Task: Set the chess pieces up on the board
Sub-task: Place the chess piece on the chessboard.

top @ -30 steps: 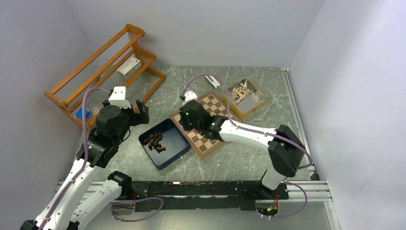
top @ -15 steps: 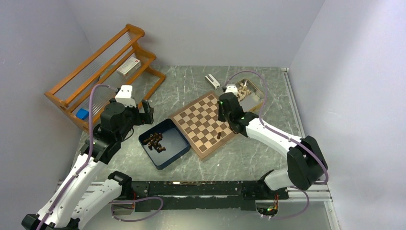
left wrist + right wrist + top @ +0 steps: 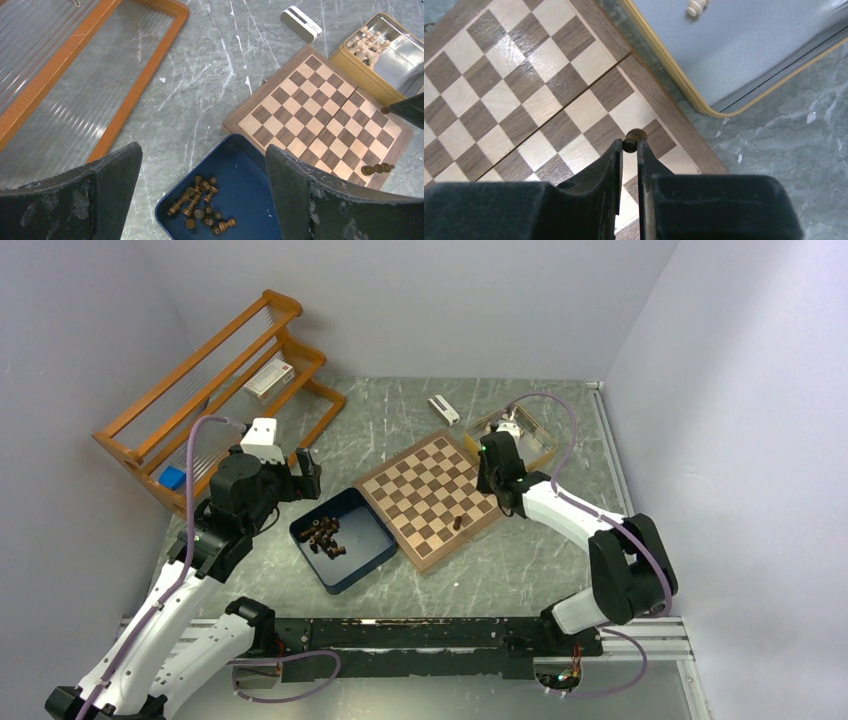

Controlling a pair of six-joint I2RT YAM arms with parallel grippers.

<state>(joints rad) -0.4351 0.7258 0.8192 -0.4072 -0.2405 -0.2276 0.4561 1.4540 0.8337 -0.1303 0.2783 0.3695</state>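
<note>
From above, the board (image 3: 425, 490) carries one dark piece (image 3: 458, 523), and other chess pieces (image 3: 325, 537) lie in the blue box (image 3: 358, 525) beside it. Left wrist: the left gripper (image 3: 202, 160) gapes wide near the board. Right wrist: the right gripper (image 3: 629, 146) pinches another piece (image 3: 635, 135) over the board's edge squares, probably mid-placement. Next, lower it upright and release.

left arm raised, left gripper (image 3: 204, 150) jaws spread wide; right arm stretched forward, right gripper (image 3: 629, 146) pinching a chess piece (image 3: 635, 135).

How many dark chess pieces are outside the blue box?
2. One free piece on the board; one held piece in the right gripper over the board's edge by the gold tin. The arm may hide others.
</note>
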